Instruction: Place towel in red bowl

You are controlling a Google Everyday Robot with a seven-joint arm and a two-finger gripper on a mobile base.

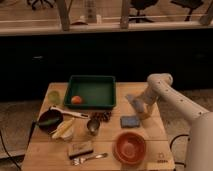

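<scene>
While you watch through the one camera view, you see the white arm (161,86) come in from the right and bend down over the right side of the wooden surface (155,131). Its gripper (140,110) sits low there, just right of the green tray (97,92).

The towel (133,101) shows as a pale grey-blue wedge at the gripper's left side and seems to touch it. The gripper is open, not closed on the cloth; you cannot tell from this view whether the cloth lies flat or is raised.

Just in front of the towel lies a smaller, darker blue pad (130,121). The red bowl (130,147) stands near the front edge, in front of the pad and apart from the towel; nothing can be made out inside it.

Inside the tray, you find a small orange object (76,99) in the front left corner. Left of the tray stands a yellow-green cup (54,96). Toward the left front you have:
- a dark bowl (50,120) with green inside
- a white-handled utensil (68,112) just behind it
- a yellow item (63,129) beside it
- a metal cup (93,126)
- a brown block (80,148)
- a fork (90,158) at the front
</scene>
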